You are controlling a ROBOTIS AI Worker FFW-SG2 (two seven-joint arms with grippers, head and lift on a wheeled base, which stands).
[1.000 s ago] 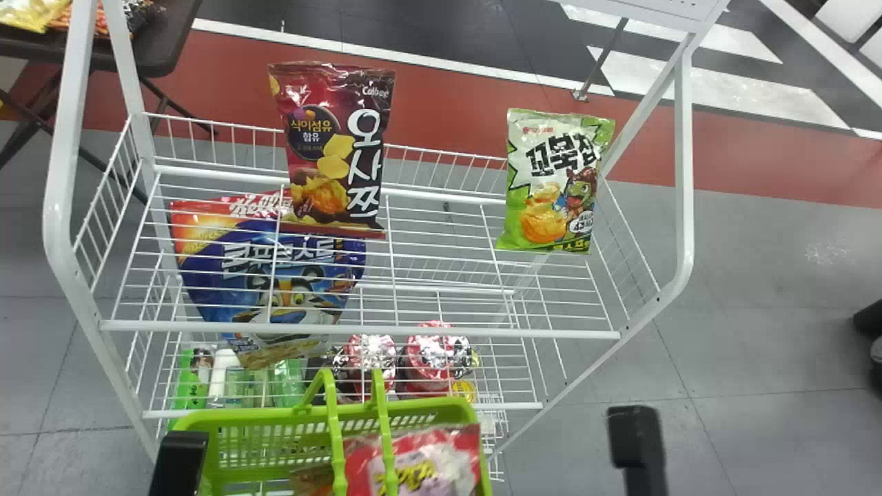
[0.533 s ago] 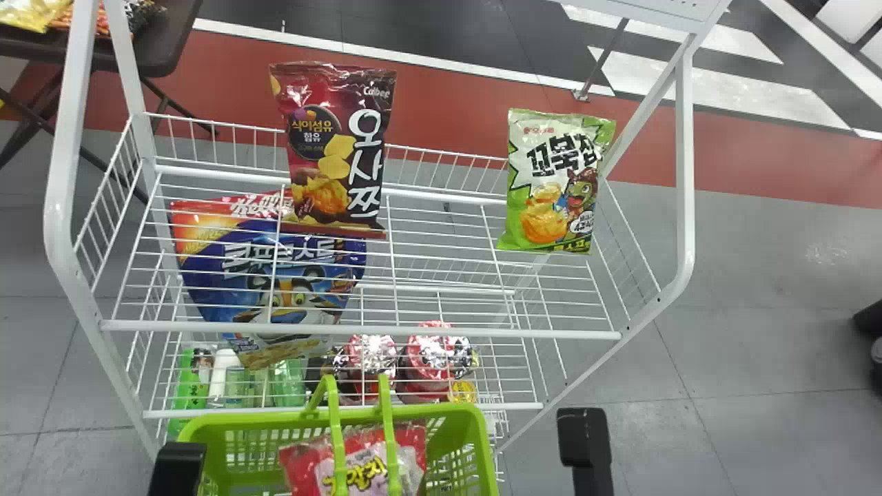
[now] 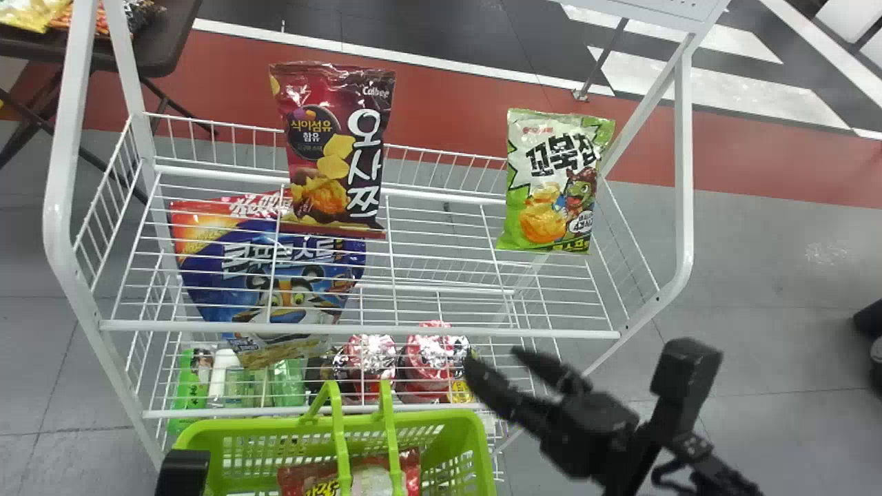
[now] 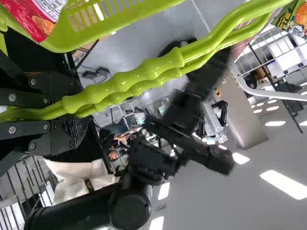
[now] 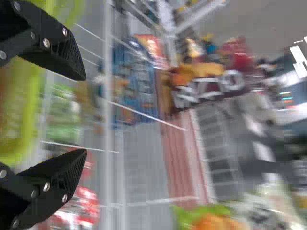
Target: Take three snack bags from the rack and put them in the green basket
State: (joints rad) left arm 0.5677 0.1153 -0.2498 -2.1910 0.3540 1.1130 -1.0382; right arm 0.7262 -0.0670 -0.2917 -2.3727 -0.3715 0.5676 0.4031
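Head view caught the right gripper (image 3: 497, 358) wide open, its fingers well apart, just beside the basket (image 3: 269, 424) and before the rack (image 3: 413, 331). The left gripper (image 3: 182, 472) sat at the basket's other end; in the left wrist view its fingers were closed on the green handles (image 4: 129, 81).

Grey floor (image 3: 758, 296) spread around the white wire rack, with a red band (image 3: 448, 103) across it behind. A dark table (image 3: 158, 55) stood at the upper left.

The blue bag (image 3: 213, 258) was on the shelf beneath the upper one. On the upper shelf, the dark red bag (image 3: 331, 138) was upright at the left, the green bag (image 3: 544, 186) slightly tilted at the right. A red bag (image 3: 411, 465) lay in the basket, under the handles.
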